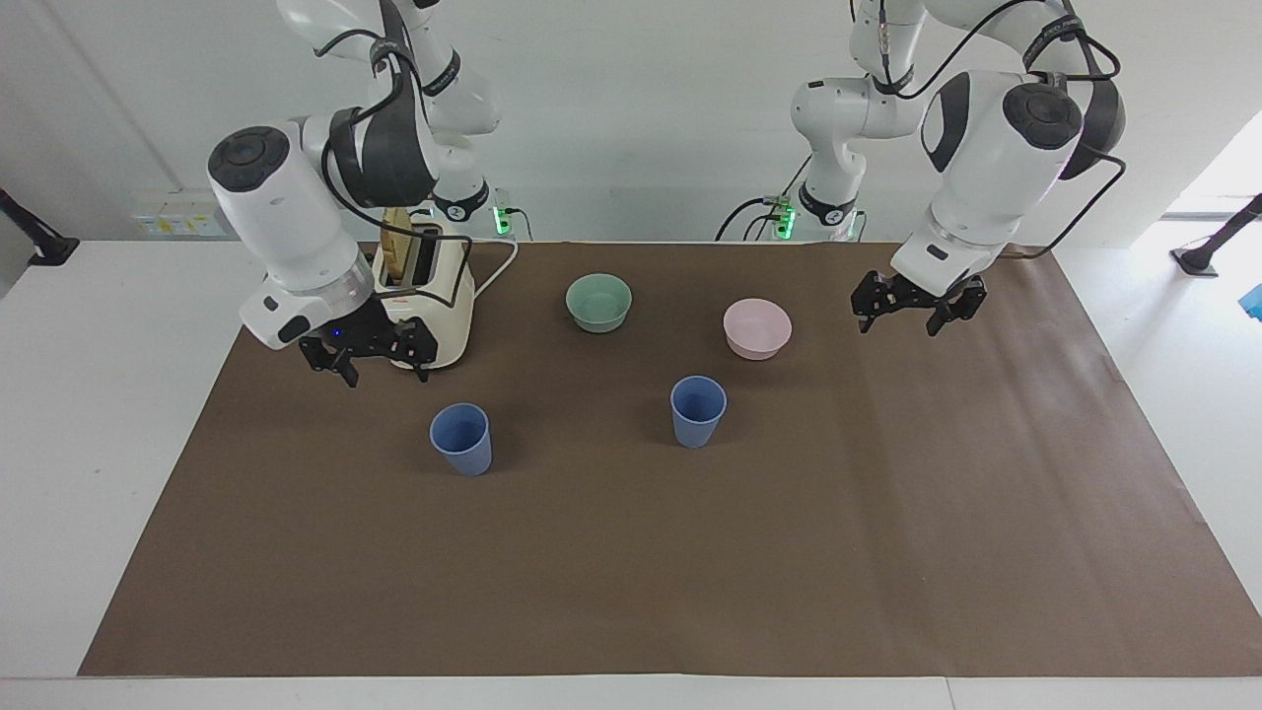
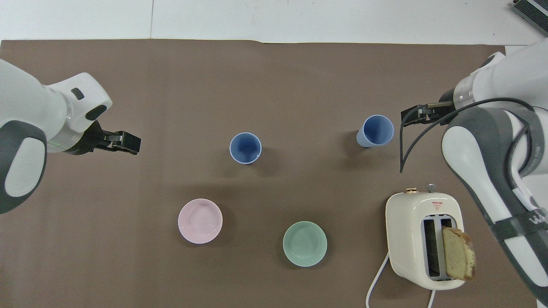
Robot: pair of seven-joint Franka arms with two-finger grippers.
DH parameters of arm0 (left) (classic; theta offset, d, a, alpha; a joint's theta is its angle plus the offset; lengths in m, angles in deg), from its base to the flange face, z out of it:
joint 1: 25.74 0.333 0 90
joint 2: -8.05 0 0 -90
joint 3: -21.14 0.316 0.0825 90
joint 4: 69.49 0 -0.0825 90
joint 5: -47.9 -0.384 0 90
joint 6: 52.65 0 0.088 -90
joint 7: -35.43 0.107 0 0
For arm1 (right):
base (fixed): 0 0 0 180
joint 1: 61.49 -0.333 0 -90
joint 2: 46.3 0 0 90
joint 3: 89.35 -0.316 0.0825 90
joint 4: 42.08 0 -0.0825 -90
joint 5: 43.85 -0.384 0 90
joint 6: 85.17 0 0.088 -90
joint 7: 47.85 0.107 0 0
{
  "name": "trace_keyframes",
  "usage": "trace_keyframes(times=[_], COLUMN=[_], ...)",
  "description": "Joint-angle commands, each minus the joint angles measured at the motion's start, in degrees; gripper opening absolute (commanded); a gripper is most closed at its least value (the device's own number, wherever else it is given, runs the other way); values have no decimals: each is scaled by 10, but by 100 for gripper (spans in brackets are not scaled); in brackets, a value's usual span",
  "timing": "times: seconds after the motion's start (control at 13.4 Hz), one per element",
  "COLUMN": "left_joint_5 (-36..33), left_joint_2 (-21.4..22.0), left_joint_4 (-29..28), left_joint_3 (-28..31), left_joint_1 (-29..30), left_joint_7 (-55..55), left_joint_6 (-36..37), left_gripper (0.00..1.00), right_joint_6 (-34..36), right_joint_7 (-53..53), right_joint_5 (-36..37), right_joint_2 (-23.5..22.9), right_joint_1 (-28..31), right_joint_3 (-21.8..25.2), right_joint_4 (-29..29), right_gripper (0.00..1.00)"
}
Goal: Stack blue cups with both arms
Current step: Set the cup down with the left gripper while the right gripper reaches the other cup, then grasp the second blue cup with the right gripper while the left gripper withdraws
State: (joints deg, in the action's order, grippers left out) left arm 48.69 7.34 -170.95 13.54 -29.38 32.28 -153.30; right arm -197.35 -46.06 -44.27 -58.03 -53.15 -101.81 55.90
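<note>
From the facing view, we saw a white bench covered by a brown paper sheet with a faint crease toward the left arm's end. Two matte blue cups stood upright and apart on it: the first blue cup toward the right arm's end, the second blue cup near the middle. A wide bare stretch of paper lay between the cups and the sheet's edge farthest from the robots. The right hand hung with fingers wide and empty in front of the cream toaster, which held a bread slice. The left hand hovered wide and empty over bare paper beside the glossy pink bowl. A mint-green bowl sat closer to the robots.

From overhead, we saw both cups as round open rims, and. The right hand sat just beside the first one. The left hand was well apart from the second, with clear paper between them.
</note>
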Motion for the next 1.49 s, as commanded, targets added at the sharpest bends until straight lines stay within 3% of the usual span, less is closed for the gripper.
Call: trace_keyframes(times=[0.0, 0.3, 0.67, 0.89, 0.97, 1.04, 1.12, 1.27, 1.42], left_joint_5=[-10, -10, -4, -4, -3, -3, -3, -3, 10], left_joint_2=[20, 40, 65, 65, 65, 65, 64, 61, 61], left_joint_4=[20, 59, 58, 62, 70, 90, 111, 128, 130], left_joint_3=[3, 35, 50, 55, 58, 64, 65, 64, 65], left_joint_1=[14, 14, 14, 14, 14, 14, 14, 14, 14], left_joint_7=[36, 71, 75, 70, 69, 70, 70, 69, 68], left_joint_6=[40, 82, 110, 113, 118, 127, 139, 147, 152], left_gripper=[100, 100, 100, 100, 100, 100, 100, 100, 100], right_joint_6=[-51, -84, -90, -132, -132, -132, -132, -132, -132], right_joint_7=[-15, -7, -9, -13, -12, -13, -14, -10, -9], right_joint_5=[-13, -12, -11, -10, -8, -8, -8, -8, -8], right_joint_2=[9, -28, -49, -66, -68, -68, -68, -69, -72], right_joint_1=[6, -6, -6, -6, -6, -7, -6, -6, -6], right_joint_3=[-2, -1, -1, -1, -1, -1, -1, -1, -1], right_joint_4=[47, 50, 64, 73, 72, 72, 72, 71, 66], right_gripper=[100, 100, 100, 100, 90, 60, 36, 4, 0])
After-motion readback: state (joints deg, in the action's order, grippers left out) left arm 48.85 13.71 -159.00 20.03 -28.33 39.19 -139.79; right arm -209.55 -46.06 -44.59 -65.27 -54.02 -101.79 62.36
